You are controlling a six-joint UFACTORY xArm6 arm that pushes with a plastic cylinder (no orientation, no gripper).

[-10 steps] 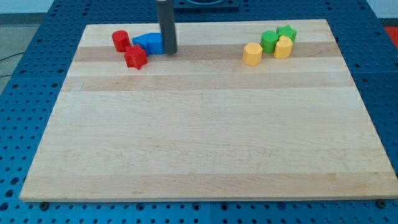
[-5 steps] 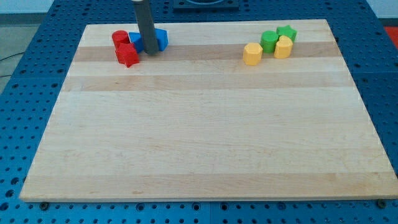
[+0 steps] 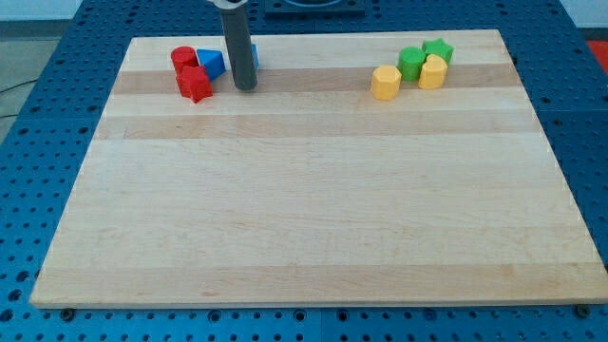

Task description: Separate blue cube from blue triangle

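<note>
My tip (image 3: pixel 245 88) rests on the board near the view's top left. The blue triangle (image 3: pixel 211 63) lies just left of the rod, against the red cylinder (image 3: pixel 183 58) and the red star-like block (image 3: pixel 195 84). The blue cube (image 3: pixel 255 56) is almost wholly hidden behind the rod; only a thin blue sliver shows at the rod's right edge. The rod stands between the two blue blocks in this view. I cannot tell whether the tip touches either.
At the view's top right sits a cluster: a yellow hexagonal block (image 3: pixel 386 83), a green cylinder (image 3: pixel 411 63), a green star (image 3: pixel 438 49) and a yellow block (image 3: pixel 433 72). The wooden board (image 3: pixel 313 209) lies on a blue perforated table.
The tip went left in between the blue blocks, then came back a little right and down. The triangle and red star shifted left; the cube now sits behind the rod.
</note>
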